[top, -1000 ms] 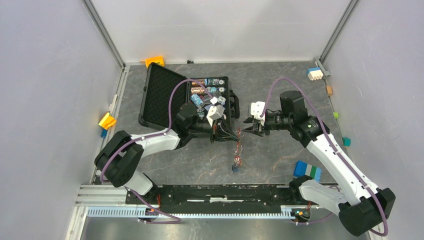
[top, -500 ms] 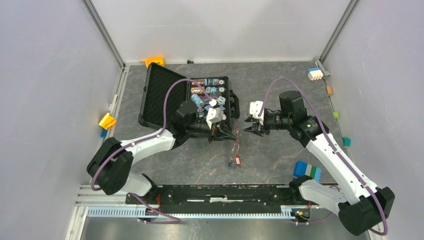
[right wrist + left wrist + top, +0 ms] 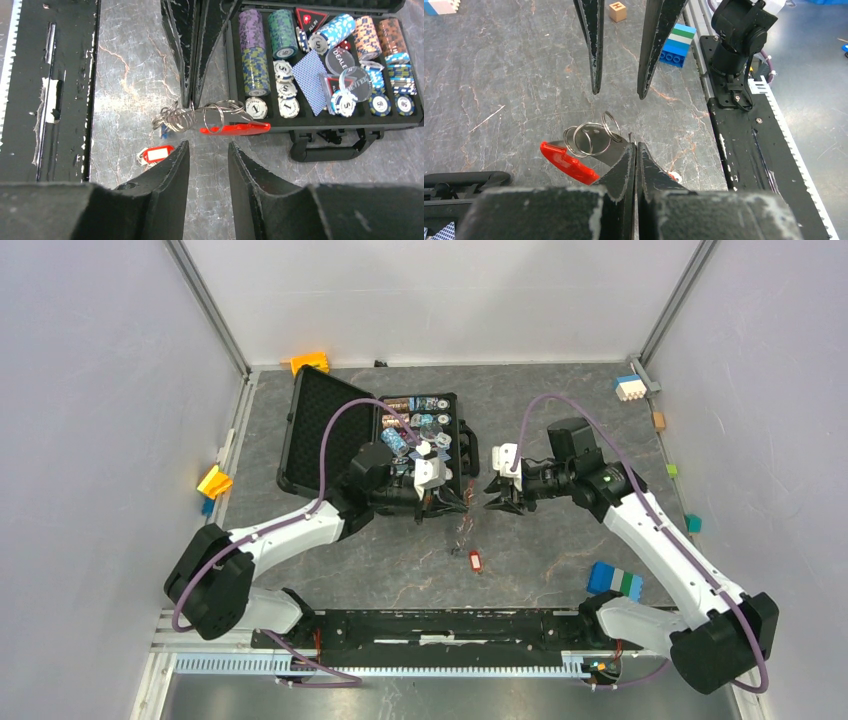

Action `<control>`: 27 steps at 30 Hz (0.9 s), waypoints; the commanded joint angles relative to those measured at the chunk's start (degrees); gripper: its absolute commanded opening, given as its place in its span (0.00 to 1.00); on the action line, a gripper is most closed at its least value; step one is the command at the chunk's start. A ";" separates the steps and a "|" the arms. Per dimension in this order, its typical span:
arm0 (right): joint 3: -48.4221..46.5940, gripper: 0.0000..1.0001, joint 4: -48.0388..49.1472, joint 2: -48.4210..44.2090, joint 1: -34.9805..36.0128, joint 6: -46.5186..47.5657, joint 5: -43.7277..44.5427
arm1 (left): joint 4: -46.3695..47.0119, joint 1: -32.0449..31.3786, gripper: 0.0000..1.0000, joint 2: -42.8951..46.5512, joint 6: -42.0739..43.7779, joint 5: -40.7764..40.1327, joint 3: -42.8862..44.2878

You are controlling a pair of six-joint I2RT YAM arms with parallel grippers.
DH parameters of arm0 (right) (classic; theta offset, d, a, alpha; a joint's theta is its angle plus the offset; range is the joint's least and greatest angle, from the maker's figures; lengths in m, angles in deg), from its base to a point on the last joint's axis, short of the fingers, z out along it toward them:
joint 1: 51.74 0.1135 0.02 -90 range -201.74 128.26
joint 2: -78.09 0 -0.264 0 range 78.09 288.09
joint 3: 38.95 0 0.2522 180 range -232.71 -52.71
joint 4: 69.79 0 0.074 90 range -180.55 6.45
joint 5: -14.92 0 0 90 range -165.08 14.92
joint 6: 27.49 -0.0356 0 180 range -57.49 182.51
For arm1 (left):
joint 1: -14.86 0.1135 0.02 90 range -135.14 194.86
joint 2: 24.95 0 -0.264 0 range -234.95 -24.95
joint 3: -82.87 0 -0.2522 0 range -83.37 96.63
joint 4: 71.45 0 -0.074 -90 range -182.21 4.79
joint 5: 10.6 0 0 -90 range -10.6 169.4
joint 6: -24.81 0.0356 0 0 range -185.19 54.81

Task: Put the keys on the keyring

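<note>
We found the left gripper (image 3: 635, 147) fully closed, pinching the keyring (image 3: 591, 139) at its fingertips, with the rings and red tag (image 3: 568, 162) protruding beyond the tips. The right gripper (image 3: 618, 93) stood part-open and held nothing, its fingertips just beside the rings. The red-headed key (image 3: 156, 154) lay on the table (image 3: 499, 75) nearby, apart from the keyring.
</note>
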 commanded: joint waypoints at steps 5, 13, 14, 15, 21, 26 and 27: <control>-4.30 0.39 -2.97 -2.23 -0.76 3.36 -1.46 | 8.62 0.15 0.02 0.72 -4.79 0.22 -0.90; -5.01 0.39 -5.31 -2.90 -0.83 4.61 -6.80 | 10.11 0.25 0.02 0.36 -7.19 -0.34 -0.79; -5.02 0.39 -5.60 -2.57 -0.75 5.01 -7.47 | 10.39 0.26 0.02 0.40 -7.34 -0.14 -0.88; -4.91 0.38 -5.71 -2.04 -0.78 5.25 -8.46 | 10.71 0.26 0.02 0.41 -7.42 0.29 -0.94; -4.51 0.36 -5.32 1.76 -0.59 5.78 -12.10 | 14.78 0.35 0.02 0.82 -9.76 3.52 -1.82; -4.47 0.34 -5.22 3.68 -0.23 6.36 -13.18 | 18.30 0.43 0.02 0.89 -12.35 5.69 -2.87; -4.45 0.34 -5.16 3.94 -0.17 6.45 -13.29 | 19.09 0.43 0.02 0.89 -12.97 5.97 -3.06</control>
